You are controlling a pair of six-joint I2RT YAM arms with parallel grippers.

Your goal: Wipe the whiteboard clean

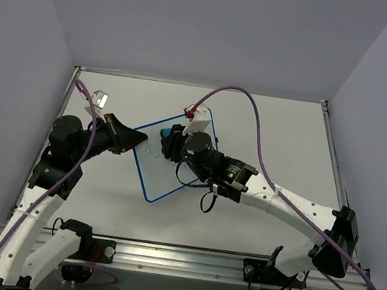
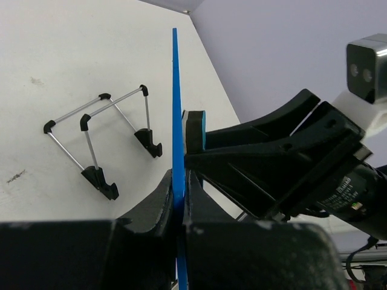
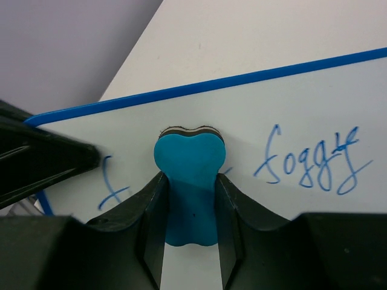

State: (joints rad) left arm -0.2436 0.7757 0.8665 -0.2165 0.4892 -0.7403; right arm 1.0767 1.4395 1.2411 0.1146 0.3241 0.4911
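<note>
The whiteboard point(image 1: 154, 172), white with a thin blue frame, is held tilted at mid-table. My left gripper point(image 1: 133, 140) is shut on its left edge; in the left wrist view the blue frame point(image 2: 176, 90) runs edge-on between the jaws. My right gripper point(image 1: 172, 144) is shut on a teal eraser point(image 3: 189, 181) and presses its felt end against the board face point(image 3: 290, 109). Blue handwriting point(image 3: 308, 163) sits to the eraser's right, and a blue stroke point(image 3: 112, 187) to its left. The eraser also shows in the left wrist view point(image 2: 195, 130) against the board.
A wire stand with black feet point(image 2: 103, 142) lies on the white table behind the board in the left wrist view. Grey walls enclose the table on the left, back and right. A purple cable point(image 1: 256, 118) arcs over the right arm.
</note>
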